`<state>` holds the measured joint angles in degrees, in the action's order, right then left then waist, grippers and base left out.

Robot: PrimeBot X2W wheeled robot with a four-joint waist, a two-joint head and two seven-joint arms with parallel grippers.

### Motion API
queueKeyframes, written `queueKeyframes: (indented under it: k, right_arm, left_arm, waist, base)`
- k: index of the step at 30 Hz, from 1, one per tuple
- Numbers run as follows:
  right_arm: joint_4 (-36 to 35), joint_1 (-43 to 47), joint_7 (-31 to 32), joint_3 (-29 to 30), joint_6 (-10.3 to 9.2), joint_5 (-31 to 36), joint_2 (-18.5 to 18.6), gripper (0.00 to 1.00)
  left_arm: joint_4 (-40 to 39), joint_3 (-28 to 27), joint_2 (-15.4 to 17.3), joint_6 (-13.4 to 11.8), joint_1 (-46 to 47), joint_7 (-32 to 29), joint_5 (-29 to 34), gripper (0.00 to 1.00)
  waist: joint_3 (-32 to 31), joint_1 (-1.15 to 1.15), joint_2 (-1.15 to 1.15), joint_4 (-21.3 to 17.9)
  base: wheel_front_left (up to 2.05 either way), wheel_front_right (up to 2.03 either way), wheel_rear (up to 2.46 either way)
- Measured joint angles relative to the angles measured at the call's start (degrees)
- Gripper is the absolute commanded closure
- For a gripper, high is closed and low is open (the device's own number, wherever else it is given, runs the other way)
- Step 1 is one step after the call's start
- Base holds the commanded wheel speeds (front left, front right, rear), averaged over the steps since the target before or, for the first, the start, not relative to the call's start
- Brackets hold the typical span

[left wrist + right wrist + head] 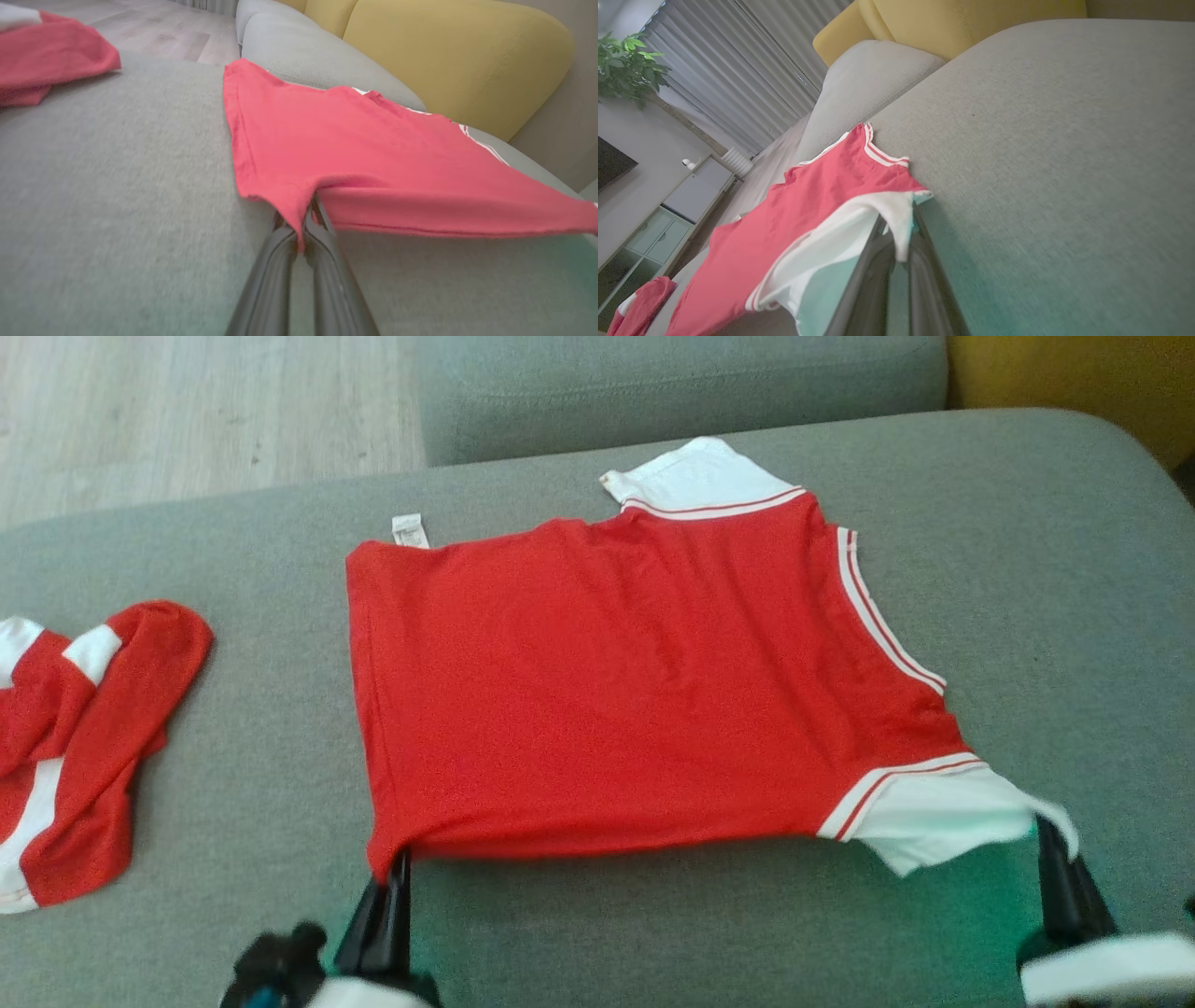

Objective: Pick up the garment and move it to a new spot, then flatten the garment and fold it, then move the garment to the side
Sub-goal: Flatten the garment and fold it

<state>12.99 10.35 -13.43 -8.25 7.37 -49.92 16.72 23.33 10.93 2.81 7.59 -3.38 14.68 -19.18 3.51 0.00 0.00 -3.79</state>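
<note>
Head view shows the red garment (616, 681) spread over the middle of the frame on the grey sofa cushion (1027, 569), with its near edge lifted a little. Our left hand (401, 868), at the lower left, is clenched on the red hem corner. Our right hand (1047, 835), at the lower right, is clenched on the white sleeve (943, 812).

We judge that the main risk is a slip. Each hand pinches only a small bit of thin cloth, so if we pull the two apart too hard, the sleeve tip may come out and the edge fall crooked. An uneven pull would also drag the far side across the rough woven cushion and make new wrinkles.

The cloth looks soft and matte, with white bands striped in red at the sleeves and a small white label (411, 530) at its upper left corner. A second piece of clothing (84, 737), red and white, lies crumpled at the far left.
</note>
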Motion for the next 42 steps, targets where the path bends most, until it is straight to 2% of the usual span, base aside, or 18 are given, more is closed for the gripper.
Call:
queueKeyframes:
  k: [4,6,11,21,25,26,27,28,29,30,32,36,42]
  right_arm:
    - [0.85,-5.51,2.91,1.62,0.00,-1.19,-1.97,1.00]
    - [2.30,-11.62,5.02,1.87,0.00,-0.98,-3.16,1.00]
    - [6.44,-19.81,7.51,1.74,0.00,1.75,-3.67,1.00]
    - [16.42,-31.37,8.48,3.21,0.00,4.81,-5.08,1.00]
    - [20.38,-34.85,6.76,3.31,0.00,6.56,-5.21,1.00]
    - [21.31,-35.70,6.05,3.39,0.00,6.87,-5.26,0.95]
    - [22.16,-36.47,5.43,3.42,0.00,7.25,-5.31,0.61]
    - [22.91,-37.20,4.52,3.42,0.00,7.73,-5.39,0.00]
    - [23.45,-37.80,3.52,3.37,0.00,8.27,-5.54,0.00]
    - [23.87,-38.32,2.60,3.19,0.00,8.80,-5.65,0.00]
    - [23.94,-38.73,0.82,2.20,0.00,10.76,-5.60,0.00]
    - [23.18,-38.72,-0.78,0.59,0.00,18.38,-5.08,0.00]
    - [14.14,-32.23,-0.96,5.17,0.00,31.95,-6.65,0.00]
  left_arm:
    - [-0.16,1.38,0.24,0.00,4.80,0.00,-0.02,1.00]
    - [0.96,2.13,0.20,0.00,9.16,0.00,-0.54,1.00]
    - [4.59,2.14,0.14,0.00,14.44,0.01,-1.11,1.00]
    - [9.69,2.09,-0.16,0.00,21.79,0.01,-2.55,1.00]
    - [11.73,2.24,-0.30,0.00,24.30,0.01,-2.41,1.00]
    - [11.79,2.24,-0.35,0.00,24.99,0.01,-2.02,1.00]
    - [11.94,2.24,-0.38,0.00,25.77,0.01,-1.66,1.00]
    - [12.14,2.20,-0.43,0.00,26.50,0.01,-1.34,0.87]
    - [12.20,2.05,-0.49,0.00,27.00,0.01,-0.98,0.51]
    - [12.18,1.80,-0.55,-0.02,27.28,0.01,-0.40,0.00]
    - [11.92,1.13,-0.58,-0.87,27.23,0.01,1.08,0.00]
    - [8.50,-0.93,-0.63,-4.58,24.99,0.01,4.48,0.00]
    - [1.07,-1.32,-0.59,-8.70,16.68,0.01,8.15,0.00]
  waist:
    - [1.33,0.01,0.00,0.52]
    - [2.74,0.01,0.00,1.12]
    - [5.46,0.02,0.00,2.31]
    - [10.37,0.02,0.00,4.53]
    - [11.63,0.01,0.00,4.67]
    - [11.89,0.01,0.00,4.66]
    - [12.09,0.01,0.00,4.66]
    - [12.23,0.02,0.00,4.65]
    - [12.28,0.02,0.00,4.64]
    - [12.25,0.01,0.00,4.64]
    - [11.94,0.01,0.00,4.66]
    - [10.83,0.01,0.00,4.56]
    - [8.32,0.00,0.00,4.39]
  base:
    - [0.00,0.00,0.00]
    - [0.00,0.00,0.00]
    - [0.00,0.00,0.00]
    - [0.00,0.00,0.00]
    - [0.00,0.00,0.00]
    - [0.00,0.00,0.00]
    - [0.00,0.00,0.00]
    - [0.00,0.00,0.00]
    - [0.00,0.00,0.00]
    - [0.00,0.00,0.00]
    - [0.00,0.00,0.00]
    - [0.00,0.00,0.00]
    - [0.00,0.00,0.00]
